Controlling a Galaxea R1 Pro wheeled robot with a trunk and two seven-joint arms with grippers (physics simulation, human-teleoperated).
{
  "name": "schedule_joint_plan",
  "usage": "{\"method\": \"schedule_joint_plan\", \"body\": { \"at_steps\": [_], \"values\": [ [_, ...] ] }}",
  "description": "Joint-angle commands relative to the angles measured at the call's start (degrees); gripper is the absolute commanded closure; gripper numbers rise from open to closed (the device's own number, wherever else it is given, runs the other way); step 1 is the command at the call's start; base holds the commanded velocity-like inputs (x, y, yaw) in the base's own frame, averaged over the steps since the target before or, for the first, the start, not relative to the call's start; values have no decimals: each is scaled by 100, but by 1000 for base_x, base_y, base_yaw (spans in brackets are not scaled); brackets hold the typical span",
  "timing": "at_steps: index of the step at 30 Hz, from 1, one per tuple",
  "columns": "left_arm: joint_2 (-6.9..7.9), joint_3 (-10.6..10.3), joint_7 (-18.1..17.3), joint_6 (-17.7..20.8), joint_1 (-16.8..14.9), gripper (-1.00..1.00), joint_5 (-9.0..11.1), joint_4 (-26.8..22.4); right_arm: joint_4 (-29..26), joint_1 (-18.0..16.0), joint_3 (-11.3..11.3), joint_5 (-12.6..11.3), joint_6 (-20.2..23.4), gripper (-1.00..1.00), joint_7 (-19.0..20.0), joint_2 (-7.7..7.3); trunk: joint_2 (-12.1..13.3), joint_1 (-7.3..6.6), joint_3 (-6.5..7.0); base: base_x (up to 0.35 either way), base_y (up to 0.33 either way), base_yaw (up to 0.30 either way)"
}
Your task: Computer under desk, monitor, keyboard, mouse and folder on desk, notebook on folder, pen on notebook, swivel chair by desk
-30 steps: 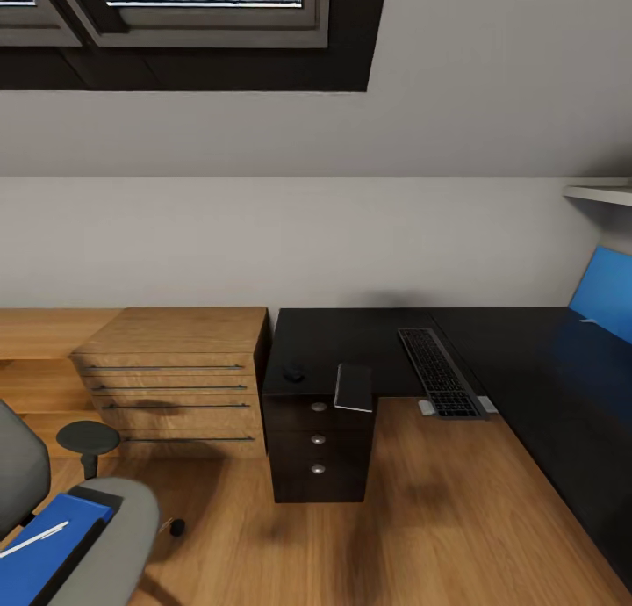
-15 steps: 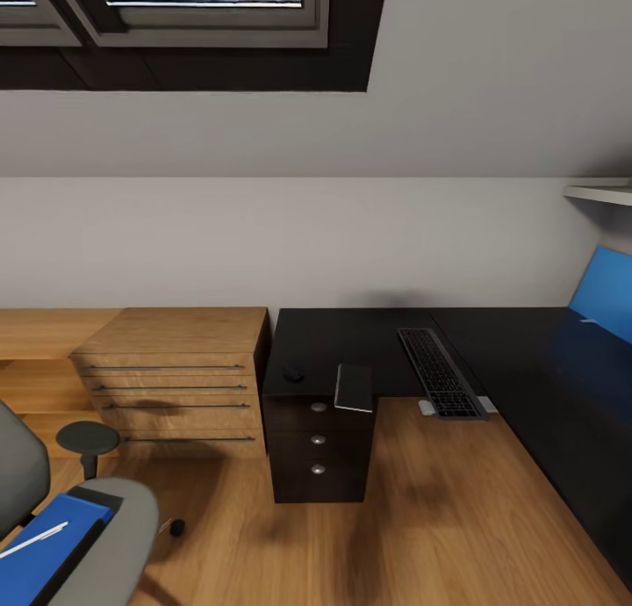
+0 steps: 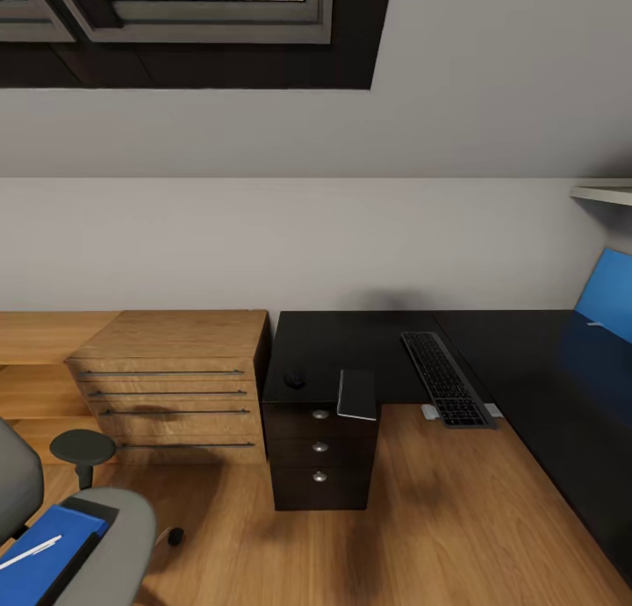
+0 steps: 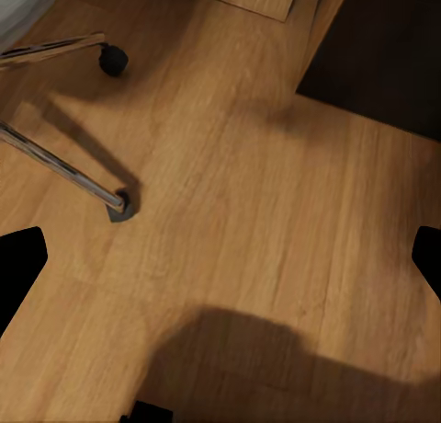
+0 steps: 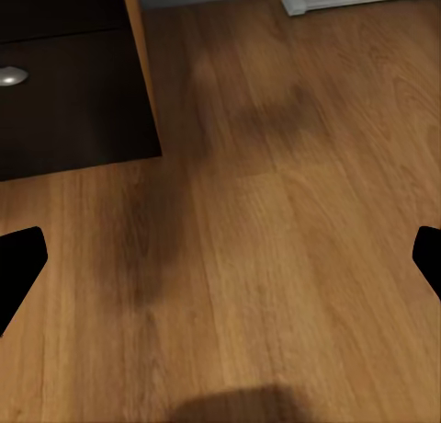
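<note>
The whole head view slides a touch, so the camera is moving, not the furniture: the swivel chair (image 3: 83,536) sinks further into the lower left corner and the bench (image 3: 527,369) drifts slightly down and right. That reads as the robot edging along on its base, with no item handled yet. On the chair seat lies the blue folder (image 3: 39,558), and the white pen (image 3: 31,553) rests across it. Over on the black bench top, the keyboard (image 3: 446,378) lies near the inner corner, with a small white thing just beside its near end that is part of the desk's leg frame. A small dark lump (image 3: 295,380), the mouse, and a flat grey slab (image 3: 357,393) sit above the drawers (image 3: 319,452); I cannot name the slab. The wooden drawer unit (image 3: 171,386) stands just left of the bench. The left gripper (image 4: 220,257) hangs over bare floor (image 4: 276,211) by the chair's chrome legs, fingers spread wide and empty; the right gripper (image 5: 220,257) is likewise released, over floor beside the drawer front. My guess: the folder is the next target, and the chair is slipping out of view.
</note>
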Motion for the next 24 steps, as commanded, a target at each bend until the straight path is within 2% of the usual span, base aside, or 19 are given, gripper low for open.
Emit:
{"method": "schedule_joint_plan", "body": {
  "at_steps": [1, 6, 8, 10, 13, 14, 16, 19, 20, 22, 23, 24],
  "values": [
    [2, 40, -52, -5, -4, -100, 20, 6, 10, -6, 8, -23, -20, -100, 0, -1, -4, 0, -6, 9, 2, 0],
    [3, 26, -26, 229, -4, -100, 27, -1, -104, -8, -22, -60, 16, -100, -62, -12, -4, 0, -6, 3, 1, 0],
    [1, 28, -14, 489, -4, -100, 35, -15, -447, -8, -31, -83, 178, -100, -129, -14, -84, 44, -42, 0, 0, 0],
    [-15, 29, -10, 675, -4, -100, 38, -36, -851, -9, -34, -97, 490, -100, -168, -16, -165, 88, -78, 0, 0, 0],
    [-34, 31, -8, 822, -4, -100, 44, -94, -1534, -11, -43, -108, 1214, -100, -182, -25, -285, 154, -132, 0, 0, 0],
    [-45, 31, -7, 859, -4, -100, 46, -112, -1913, -13, -55, -121, 1649, -100, -180, -33, -325, 176, -150, 0, 0, 0],
    [-53, 31, -7, 883, -4, -100, 45, -123, -2278, -13, -91, -174, 2090, -100, -179, -41, -405, 220, -186, 0, 0, 0],
    [-60, 31, -6, 903, -4, -100, 43, -133, -2759, -14, -206, -396, 2663, -100, -176, -57, -526, 286, -240, 0, 0, 0],
    [-63, 31, -6, 911, -4, -100, 45, -138, -3032, -13, -286, -624, 2940, -100, -171, -64, -566, 308, -258, 0, 0, 0],
    [-64, 31, -6, 916, -4, -100, 44, -143, -3275, -13, -339, -864, 3123, -100, -164, -68, -646, 352, -293, 0, 0, 0],
    [-65, 31, -6, 919, -4, -100, 43, -146, -3527, -14, -368, -1072, 3237, -100, -139, -74, -686, 374, -311, 0, 0, 0],
    [-66, 31, -6, 920, -4, -100, 45, -147, -3665, -14, -381, -1156, 3278, -100, -110, -76, -726, 396, -329, 0, 0, 0]
  ]
}}
